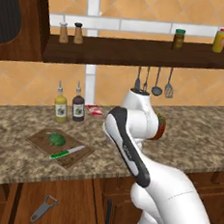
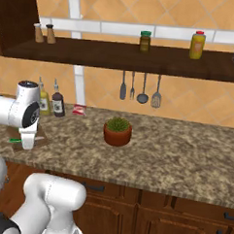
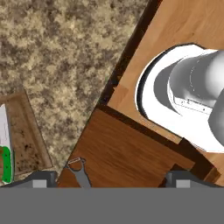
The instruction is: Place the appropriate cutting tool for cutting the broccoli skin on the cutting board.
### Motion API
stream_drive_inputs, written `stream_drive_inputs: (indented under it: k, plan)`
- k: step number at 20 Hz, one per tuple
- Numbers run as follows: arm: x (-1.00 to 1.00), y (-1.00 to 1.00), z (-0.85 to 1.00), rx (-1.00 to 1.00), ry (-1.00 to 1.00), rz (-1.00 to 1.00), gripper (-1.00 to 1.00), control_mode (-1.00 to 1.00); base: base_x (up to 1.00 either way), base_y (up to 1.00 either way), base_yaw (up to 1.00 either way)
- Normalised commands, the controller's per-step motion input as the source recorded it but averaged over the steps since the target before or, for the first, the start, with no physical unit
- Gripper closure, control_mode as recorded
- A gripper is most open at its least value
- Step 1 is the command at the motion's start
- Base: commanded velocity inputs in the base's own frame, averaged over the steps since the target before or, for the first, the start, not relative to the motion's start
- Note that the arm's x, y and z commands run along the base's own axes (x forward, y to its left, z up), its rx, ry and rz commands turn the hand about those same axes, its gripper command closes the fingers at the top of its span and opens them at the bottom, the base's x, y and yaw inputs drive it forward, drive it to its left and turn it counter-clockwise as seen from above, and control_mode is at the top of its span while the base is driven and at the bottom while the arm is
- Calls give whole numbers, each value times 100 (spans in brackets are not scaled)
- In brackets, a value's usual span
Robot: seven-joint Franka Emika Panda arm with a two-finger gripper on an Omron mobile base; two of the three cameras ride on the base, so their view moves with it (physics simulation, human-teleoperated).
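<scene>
The dark brown cutting board (image 1: 43,141) lies on the granite counter at the left. The broccoli (image 1: 57,139) sits on it, and the green-handled knife (image 1: 67,152) lies on the board just in front of the broccoli. In the hand view the knife (image 3: 5,162) and the board's corner (image 3: 26,135) show at the left edge. My gripper (image 3: 112,179) is open, fingertips (image 3: 43,178) wide apart with nothing between them. It hangs over the counter's front edge, to the right of the board. In the right base view my arm covers most of the board (image 2: 40,140).
A grey peeler (image 1: 44,208) lies low in front of the cabinets below the board; the hand view has the peeler (image 3: 78,169) too. Two bottles (image 1: 70,106) stand behind the board. A potted plant (image 2: 117,130) sits mid-counter. Utensils (image 2: 140,88) hang under the shelf.
</scene>
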Motion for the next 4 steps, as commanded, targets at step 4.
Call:
stream_drive_inputs:
  k: [4]
  plan:
    - [-55, -87, 55, 1, -20, 0, -100, -100, 0, 0, 0]
